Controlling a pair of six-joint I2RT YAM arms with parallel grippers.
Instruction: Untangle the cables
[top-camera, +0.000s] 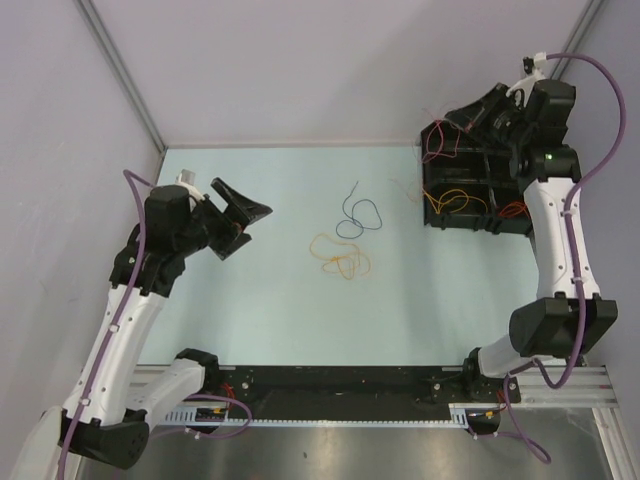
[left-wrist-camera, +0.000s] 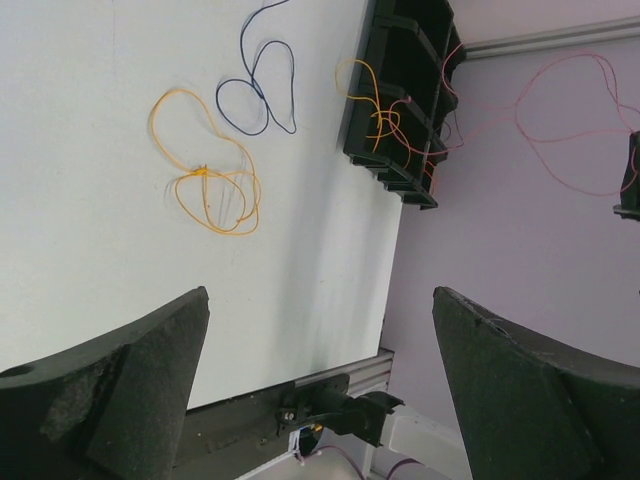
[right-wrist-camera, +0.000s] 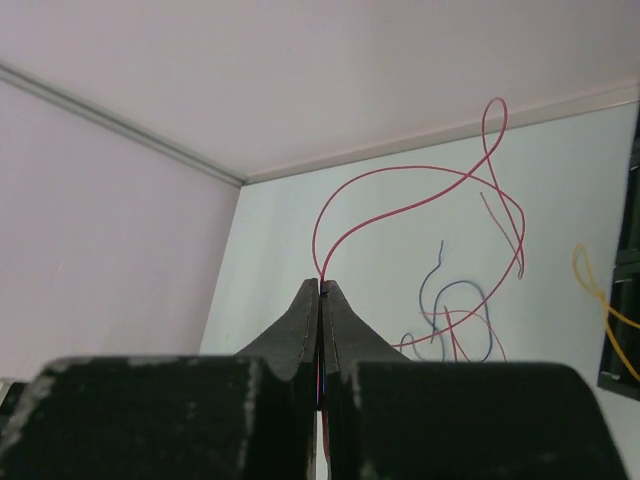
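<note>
My right gripper (top-camera: 440, 124) is raised over the black bin's (top-camera: 470, 170) far left corner. Its jaws are shut on a thin red cable (right-wrist-camera: 400, 200), gripped right at the tips (right-wrist-camera: 320, 286). The cable (top-camera: 433, 146) loops and hangs below the gripper. A dark blue cable (top-camera: 356, 214) and a yellow-orange cable (top-camera: 340, 258) lie curled on the table's middle, apart from each other. Both also show in the left wrist view, blue (left-wrist-camera: 262, 90) and yellow-orange (left-wrist-camera: 205, 180). My left gripper (top-camera: 244, 208) is open and empty, lifted above the left side of the table.
The black divided bin (left-wrist-camera: 400, 100) stands at the table's right side and holds more orange (top-camera: 455, 198) and red (top-camera: 512, 210) cables. Walls close the table at the back and left. A black rail (top-camera: 340, 385) runs along the near edge.
</note>
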